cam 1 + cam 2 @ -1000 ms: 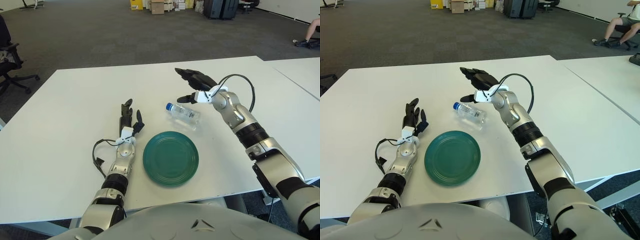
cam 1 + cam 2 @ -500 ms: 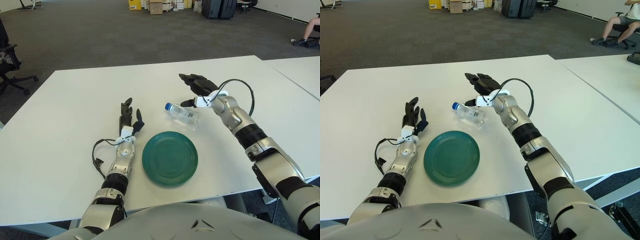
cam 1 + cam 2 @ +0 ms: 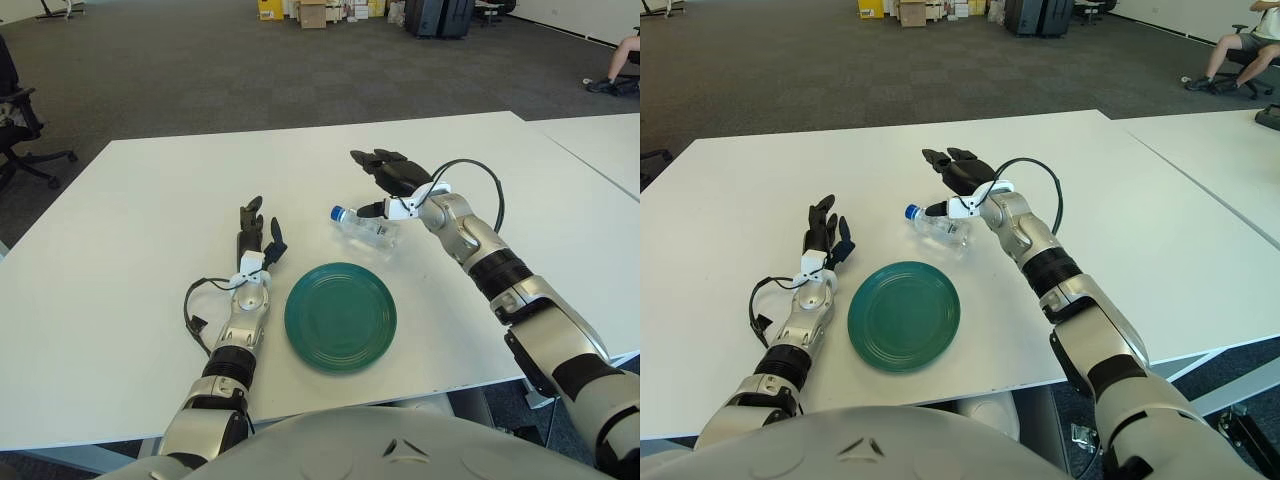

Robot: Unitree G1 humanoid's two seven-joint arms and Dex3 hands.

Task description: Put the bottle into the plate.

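Note:
A clear plastic bottle [image 3: 363, 227] with a blue cap lies on its side on the white table [image 3: 130, 200], just beyond the green plate [image 3: 340, 316]. My right hand [image 3: 383, 185] hovers over the bottle's far side, its fingers spread above the bottle and its thumb down by the neck, holding nothing. My left hand [image 3: 255, 237] shows to the left of the plate, fingers pointing away from me and relaxed.
A second white table [image 3: 605, 150] stands to the right. An office chair [image 3: 20, 120] is off the table's far left. A seated person's legs [image 3: 1230, 55] show at the far right, with boxes [image 3: 315, 12] and dark cases across the room.
My right hand has come down a little. The bottle, plate and left hand have stayed put.

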